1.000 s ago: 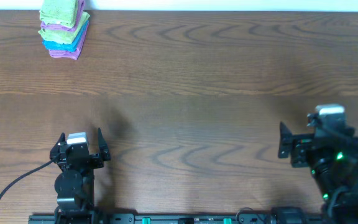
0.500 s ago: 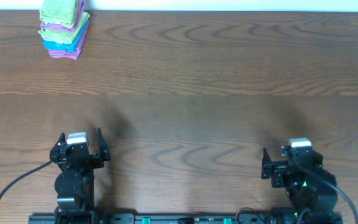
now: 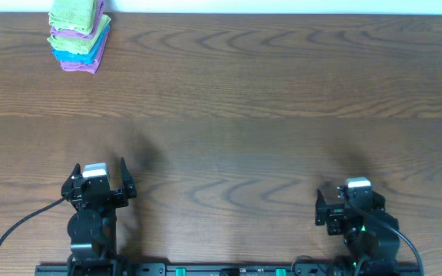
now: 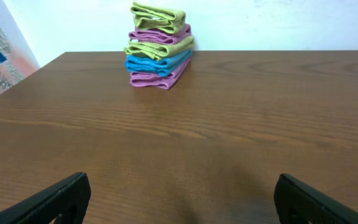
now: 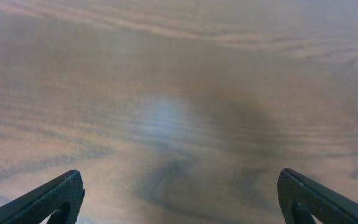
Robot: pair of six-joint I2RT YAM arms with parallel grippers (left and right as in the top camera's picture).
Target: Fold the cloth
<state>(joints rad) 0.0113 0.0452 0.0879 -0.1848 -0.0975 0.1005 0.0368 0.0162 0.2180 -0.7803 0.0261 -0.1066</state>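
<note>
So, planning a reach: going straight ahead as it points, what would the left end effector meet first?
Probably the stack of folded cloths, near the far edge; only bare table lies before it.

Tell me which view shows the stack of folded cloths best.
Left wrist: the stack stands side-on, every coloured layer visible. Overhead shows it small, from above, at the far left corner. Right wrist shows only tabletop.

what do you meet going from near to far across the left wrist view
left gripper, open and empty → bare wooden table → stack of folded cloths at the far edge → white wall
</note>
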